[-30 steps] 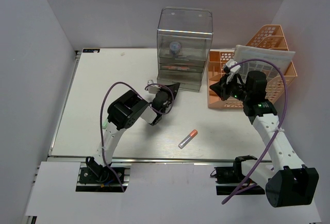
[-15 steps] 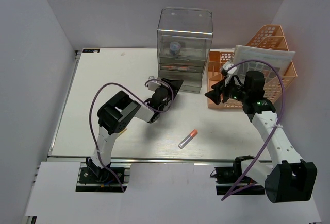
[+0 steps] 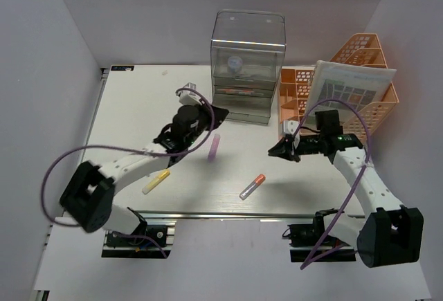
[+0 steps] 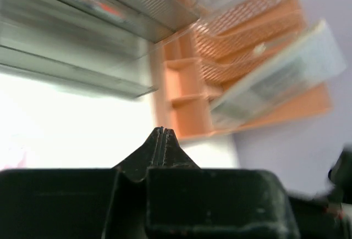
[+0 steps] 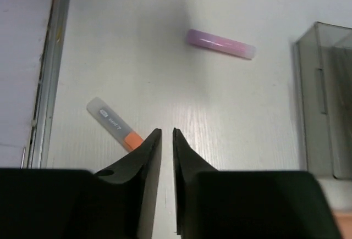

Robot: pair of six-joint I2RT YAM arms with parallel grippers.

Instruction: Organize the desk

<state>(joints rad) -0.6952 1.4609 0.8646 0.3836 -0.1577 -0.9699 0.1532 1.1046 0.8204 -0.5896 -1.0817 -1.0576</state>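
The desk (image 3: 124,121) is a white tabletop with three tubes lying on it: a pink one (image 3: 214,147), a yellow one (image 3: 156,181) and a grey one with an orange end (image 3: 252,186). My left gripper (image 3: 220,112) hovers beside the clear drawer box (image 3: 248,66); in the left wrist view its jaws (image 4: 160,130) are pressed together with nothing in them. My right gripper (image 3: 272,151) points left over the desk. In the right wrist view it (image 5: 166,132) shows a thin gap, empty, just right of the orange-ended tube (image 5: 115,122); the pink tube (image 5: 220,44) lies farther off.
An orange mesh tray rack (image 3: 346,86) holding a pale flat pouch (image 3: 353,83) stands at the back right, next to the drawer box. A metal rail (image 5: 52,68) runs along the desk's front edge. White walls close in the left, back and right.
The left arm has lifted and drawn back to the left; the pink and yellow tubes now show on the desk. The right gripper came away from the rack toward the desk's middle, its jaws opening slightly.
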